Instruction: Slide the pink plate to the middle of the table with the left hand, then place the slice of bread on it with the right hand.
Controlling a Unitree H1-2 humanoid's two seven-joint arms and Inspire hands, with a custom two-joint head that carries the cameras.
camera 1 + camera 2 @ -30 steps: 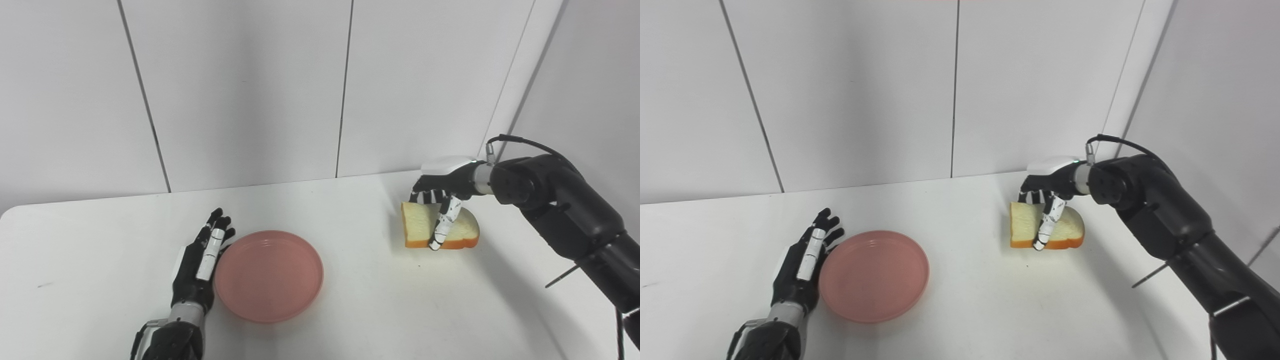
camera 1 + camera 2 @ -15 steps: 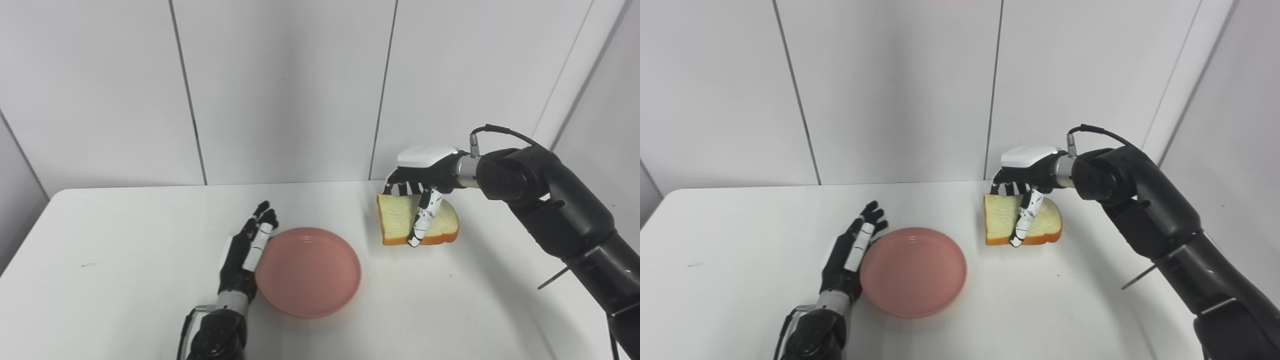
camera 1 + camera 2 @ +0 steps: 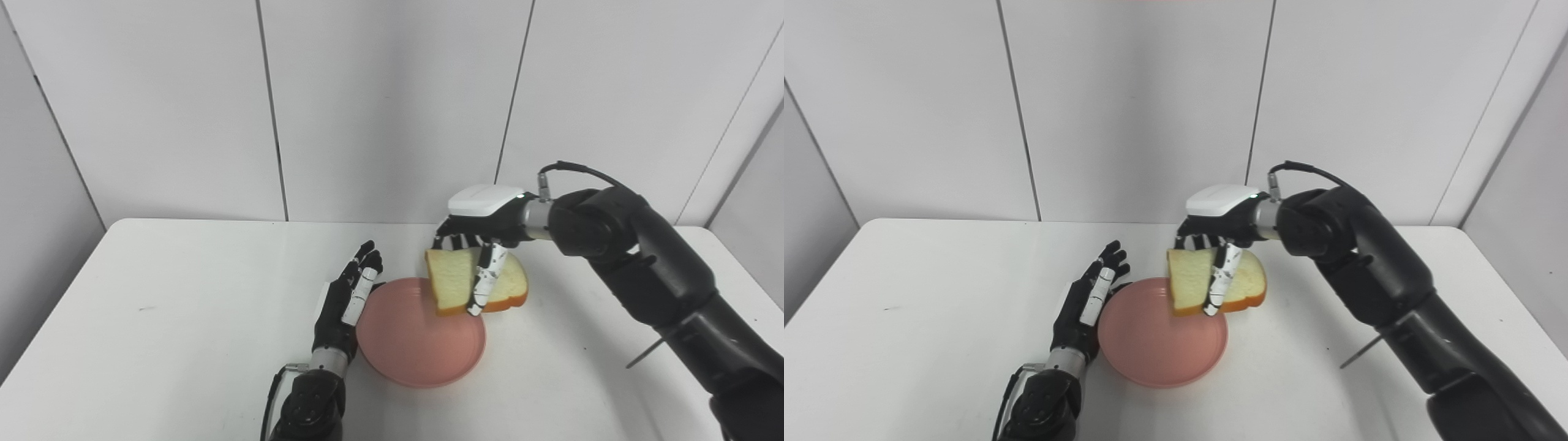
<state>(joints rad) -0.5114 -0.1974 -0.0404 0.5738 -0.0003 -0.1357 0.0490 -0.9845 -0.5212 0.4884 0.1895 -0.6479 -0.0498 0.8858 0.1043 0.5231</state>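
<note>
The pink plate lies flat near the middle of the white table. My left hand is open, fingers stretched out, resting against the plate's left rim. My right hand is shut on the slice of bread, pinching it from above. The bread hangs tilted in the air over the plate's far right rim, its orange crust downward. In the right eye view the bread overlaps the plate the same way.
White wall panels stand right behind the table's far edge. The dark right forearm crosses the table's right side. A small dark mark shows on the table at the left.
The camera has swung left, shifting the whole picture. The right hand has lifted the bread off the table and carried it left, over the plate's rim. The left hand stays at the plate.
</note>
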